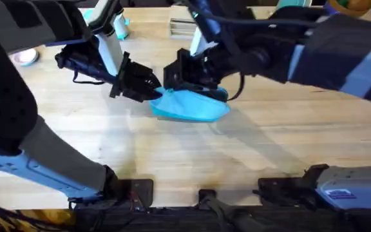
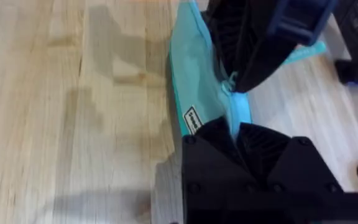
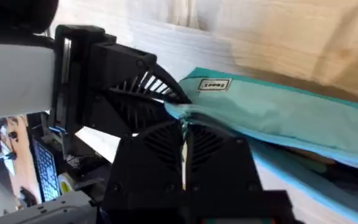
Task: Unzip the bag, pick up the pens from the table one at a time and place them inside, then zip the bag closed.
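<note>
Two robot arms meet at one end of a turquoise bag on a wooden worktop.

The bag [image 1: 192,106] lies near the middle of the worktop [image 1: 250,148]. The left end effector [image 1: 152,89] is clamped on the bag's end by the zipper. The right end effector [image 1: 180,82] is closed on the same end, fingertips almost touching the left's.

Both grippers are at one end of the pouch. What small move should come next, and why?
Probably the right gripper draws the zipper along the bag while the left gripper holds the end: both look shut on fabric there, bag partly lifted.
</note>
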### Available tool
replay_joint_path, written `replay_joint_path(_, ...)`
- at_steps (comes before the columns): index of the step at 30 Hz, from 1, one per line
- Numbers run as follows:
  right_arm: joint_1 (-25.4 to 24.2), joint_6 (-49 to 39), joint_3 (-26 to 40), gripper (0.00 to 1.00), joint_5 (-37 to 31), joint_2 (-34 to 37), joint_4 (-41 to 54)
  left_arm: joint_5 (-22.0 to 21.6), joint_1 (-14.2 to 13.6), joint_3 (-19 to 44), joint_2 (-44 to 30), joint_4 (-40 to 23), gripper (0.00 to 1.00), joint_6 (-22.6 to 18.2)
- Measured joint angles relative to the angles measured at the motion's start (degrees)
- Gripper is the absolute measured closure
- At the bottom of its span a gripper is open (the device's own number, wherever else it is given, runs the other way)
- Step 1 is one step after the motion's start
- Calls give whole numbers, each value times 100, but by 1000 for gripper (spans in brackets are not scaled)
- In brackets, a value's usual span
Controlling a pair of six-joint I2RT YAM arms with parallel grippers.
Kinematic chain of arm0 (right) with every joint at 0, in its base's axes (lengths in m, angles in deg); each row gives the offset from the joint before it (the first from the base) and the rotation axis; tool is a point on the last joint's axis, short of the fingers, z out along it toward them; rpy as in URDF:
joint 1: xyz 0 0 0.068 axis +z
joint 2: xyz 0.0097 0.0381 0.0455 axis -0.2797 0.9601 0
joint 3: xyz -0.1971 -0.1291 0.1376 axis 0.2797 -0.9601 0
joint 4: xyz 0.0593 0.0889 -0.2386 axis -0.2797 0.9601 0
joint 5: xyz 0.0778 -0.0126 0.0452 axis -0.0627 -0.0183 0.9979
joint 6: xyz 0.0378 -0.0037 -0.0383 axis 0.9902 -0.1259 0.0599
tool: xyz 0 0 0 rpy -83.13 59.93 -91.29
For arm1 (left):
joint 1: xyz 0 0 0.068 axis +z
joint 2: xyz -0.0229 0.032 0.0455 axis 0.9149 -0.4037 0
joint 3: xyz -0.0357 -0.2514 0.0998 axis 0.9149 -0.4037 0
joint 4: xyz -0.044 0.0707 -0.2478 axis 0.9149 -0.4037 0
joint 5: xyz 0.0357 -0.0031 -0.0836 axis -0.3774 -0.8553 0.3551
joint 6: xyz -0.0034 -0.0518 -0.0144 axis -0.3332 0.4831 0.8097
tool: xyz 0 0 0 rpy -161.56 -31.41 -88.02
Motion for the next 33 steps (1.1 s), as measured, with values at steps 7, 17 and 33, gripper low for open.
replay_joint_path(7, -488, -279, 8, 971, 312, -172, 426, 285, -87, 0, 0, 12, 959, 3)
replay_joint_path(17, -2261, -1098, 42, 971, -9, -227, 1833, -270, 29, 0, -20, 70, 958, 2)
replay_joint_path(33, -2733, -1393, 42, 969, -1132, -240, 2321, -523, 92, 0, -52, 70, 959, 2)
